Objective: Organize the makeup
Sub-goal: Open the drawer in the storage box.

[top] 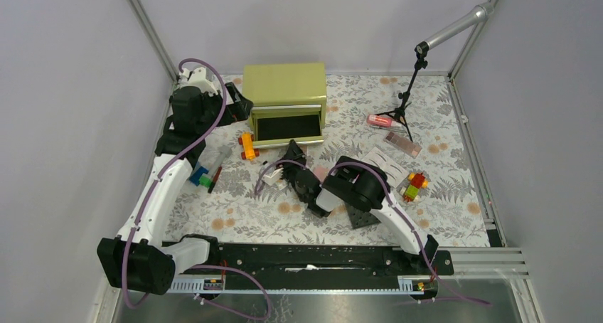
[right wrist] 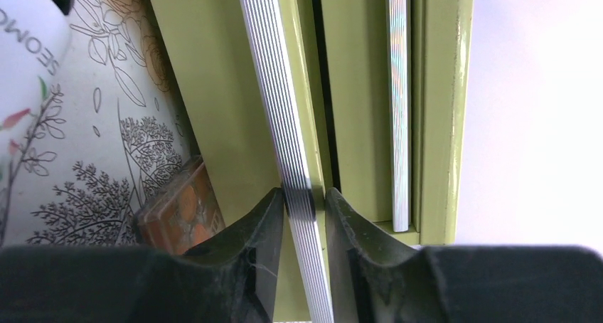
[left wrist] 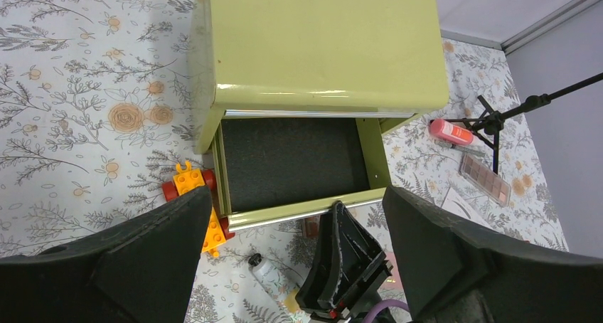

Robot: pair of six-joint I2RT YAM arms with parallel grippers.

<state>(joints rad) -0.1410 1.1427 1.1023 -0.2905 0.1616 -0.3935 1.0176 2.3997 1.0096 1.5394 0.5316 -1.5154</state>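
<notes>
A green box (top: pixel 284 85) has its drawer (top: pixel 288 127) pulled out, dark and empty inside (left wrist: pixel 291 159). My right gripper (top: pixel 293 152) (right wrist: pixel 304 198) is shut on the drawer's ribbed silver handle (right wrist: pixel 274 88). My left gripper (top: pixel 238 108) (left wrist: pixel 297 202) hangs open above the box's left side, holding nothing. A cream tube with a black cap (left wrist: pixel 269 272) (right wrist: pixel 28 45) lies in front of the drawer, next to a small orange compact (right wrist: pixel 178 209). A pink-red tube (top: pixel 380 121) (left wrist: pixel 450 131) and a palette (top: pixel 403 144) (left wrist: pixel 485 177) lie to the right. Thin pencils (top: pixel 217 163) lie to the left.
An orange toy car (top: pixel 247 145) (left wrist: pixel 192 188) sits at the drawer's left corner. A small tripod (top: pixel 405 102) stands at the back right. A dark studded plate (top: pixel 363 216) lies under the right arm. Block toys (top: pixel 414 184) and a white card (top: pixel 384 163) are on the right.
</notes>
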